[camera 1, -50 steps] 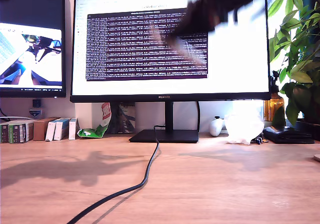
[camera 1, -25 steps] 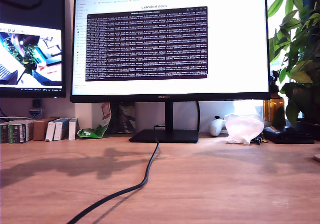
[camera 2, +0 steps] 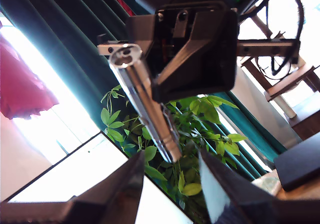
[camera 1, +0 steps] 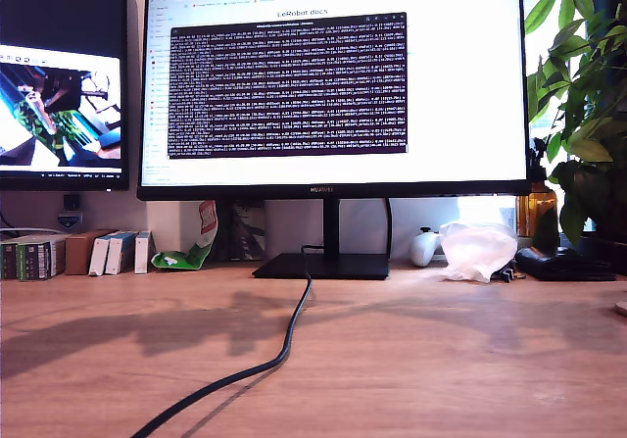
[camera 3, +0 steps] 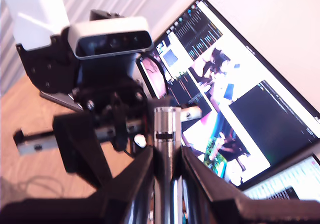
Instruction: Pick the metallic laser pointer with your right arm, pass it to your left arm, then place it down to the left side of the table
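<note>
Nearest in the first wrist view are the two dark fingers of my first end effector [camera 2: 171, 155]. They are spread apart, released and gripping nothing. The narrow end of the metallic laser pointer [camera 2: 145, 103] hangs just at the gap between their tips, touching neither finger. The pointer is a slim, polished silver cylinder. It has fine ridged bands near that narrow end and a flat cap with two small holes at the far end. It slants away from my first end effector and is up in the air, not lying on anything.

In the second wrist view, my second end effector [camera 3: 166, 156] is clenched on the pointer. One black finger presses each side of its lower barrel, and the upper part, with a dark band round it, stands clear above the fingertips.

Past the pointer's capped end in the first wrist view are the black block and cross rail of the arm holding it. Farther behind the pointer are a leafy green plant [camera 2: 200, 114] and a dark green curtain [camera 2: 60, 48].

Beyond the pointer in the second wrist view is the camera-topped body of the other arm. Behind that are the wood-grain counter [camera 3: 30, 108] and a lit monitor [camera 3: 250, 114].
</note>
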